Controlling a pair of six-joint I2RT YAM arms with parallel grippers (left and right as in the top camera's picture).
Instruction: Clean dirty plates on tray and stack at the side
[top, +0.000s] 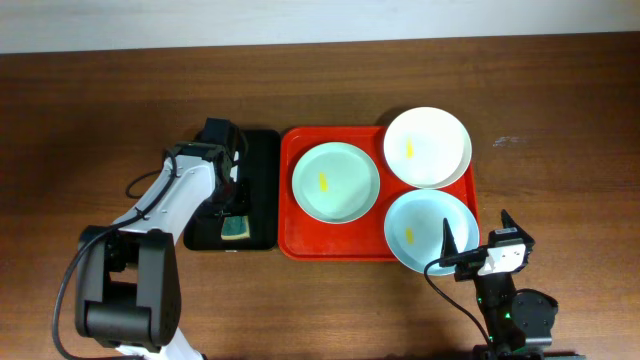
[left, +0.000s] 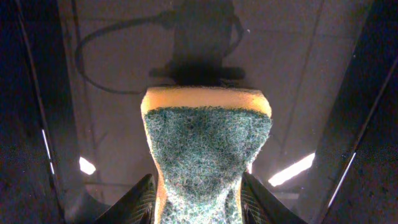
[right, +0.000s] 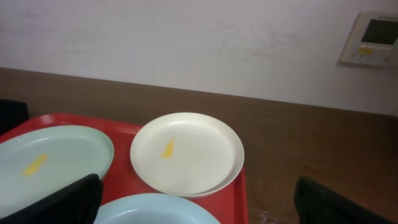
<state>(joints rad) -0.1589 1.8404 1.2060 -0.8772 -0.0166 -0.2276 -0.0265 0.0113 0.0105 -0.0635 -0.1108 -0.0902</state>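
Your left gripper stands clamped on a sponge above the glossy black tray. The green scouring face is turned to the wrist camera and yellow foam shows along the far edge, and the fingers pinch the sponge to a waist between them. Whether its underside touches the black tray, the views do not settle. Your right gripper waits with jaws spread wide and nothing between them, at the near right corner of the red tray.

The work lies to the right of the sponge hand: three plates on the red tray, each with a yellow smear at its middle. The mint plate is closest to that hand, just across the rim. The white plate lies straight ahead of the open hand, its edge riding over the tray's far rim. The pale blue plate sits just before that hand, overhanging the near rim, and from overhead the hand's left finger crosses its edge.

No plate looks wiped yet, by my reading. Three hazards from here:

- The sponge is held by one end, so hard pressure could fold it or twist it out of the pads.
- The plates lie loose and close together, so a sideways scrub could shove one into its neighbour.
- The two overhanging plates could tip if you press near their outer edges — or if the open hand moves carelessly past the pale blue one.
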